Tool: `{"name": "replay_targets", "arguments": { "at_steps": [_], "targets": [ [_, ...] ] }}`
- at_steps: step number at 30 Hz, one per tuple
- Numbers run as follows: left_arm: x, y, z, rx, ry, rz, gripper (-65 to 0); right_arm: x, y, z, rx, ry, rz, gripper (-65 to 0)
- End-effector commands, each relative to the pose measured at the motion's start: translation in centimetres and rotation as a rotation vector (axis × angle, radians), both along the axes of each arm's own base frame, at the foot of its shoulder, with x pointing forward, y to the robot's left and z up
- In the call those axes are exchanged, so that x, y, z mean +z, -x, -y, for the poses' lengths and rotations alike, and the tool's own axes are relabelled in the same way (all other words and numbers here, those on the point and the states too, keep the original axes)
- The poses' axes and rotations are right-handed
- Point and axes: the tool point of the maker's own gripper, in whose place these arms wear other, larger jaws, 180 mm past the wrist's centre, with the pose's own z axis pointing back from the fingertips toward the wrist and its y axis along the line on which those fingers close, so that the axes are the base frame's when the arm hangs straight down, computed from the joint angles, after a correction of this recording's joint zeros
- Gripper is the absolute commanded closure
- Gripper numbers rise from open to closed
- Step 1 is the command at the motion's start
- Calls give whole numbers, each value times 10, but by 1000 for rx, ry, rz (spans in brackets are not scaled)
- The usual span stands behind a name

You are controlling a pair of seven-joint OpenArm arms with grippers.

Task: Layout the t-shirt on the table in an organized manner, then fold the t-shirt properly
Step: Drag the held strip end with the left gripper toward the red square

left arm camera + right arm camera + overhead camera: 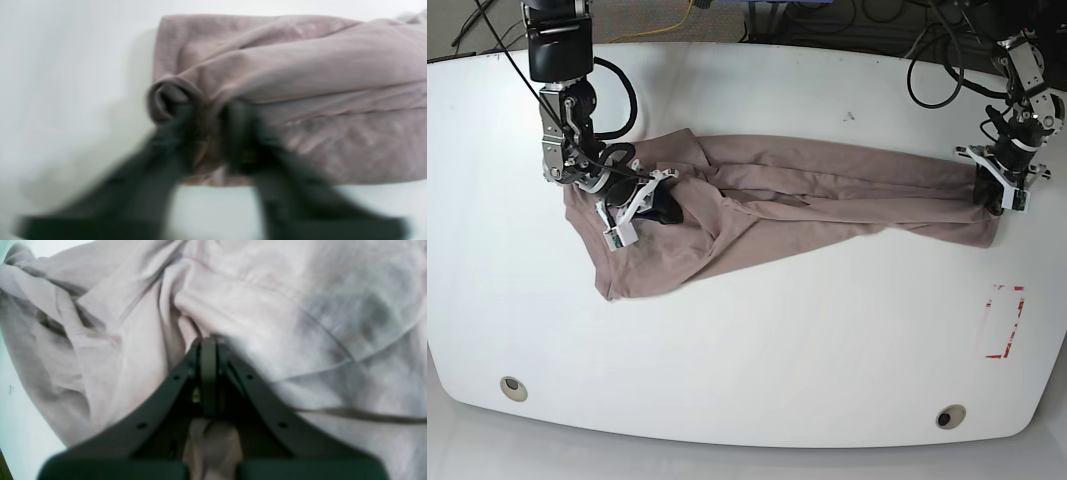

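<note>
The mauve-brown t-shirt (827, 190) lies pulled out in a long wrinkled band across the white table (757, 340). At its right end, my left gripper (999, 195) pinches the cloth. The left wrist view is blurred, but it shows the left gripper (208, 133) closing on a rolled edge of the t-shirt (300, 83). Near the shirt's wider left end, my right gripper (665, 205) sits low on the fabric. Seen from the right wrist, that gripper (208, 343) is shut with the t-shirt (283, 306) bunched between its fingers.
A red tape rectangle (1005, 320) marks the table at the right, below the shirt's end. Two round grommet holes (513, 387) (947, 417) sit near the front edge. Cables (927, 60) trail over the back right.
</note>
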Motion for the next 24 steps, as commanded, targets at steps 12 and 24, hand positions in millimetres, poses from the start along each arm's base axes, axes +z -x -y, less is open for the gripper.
{"name": "replay_targets", "arguments": {
  "at_steps": [12, 24],
  "targets": [
    [67, -45, -5, -16, -53, 197, 0, -27, 24, 9, 47, 111, -117, 0],
    [105, -84, -1, -23, -50, 306, 0, -27, 24, 9, 47, 111, -117, 0]
  ]
}}
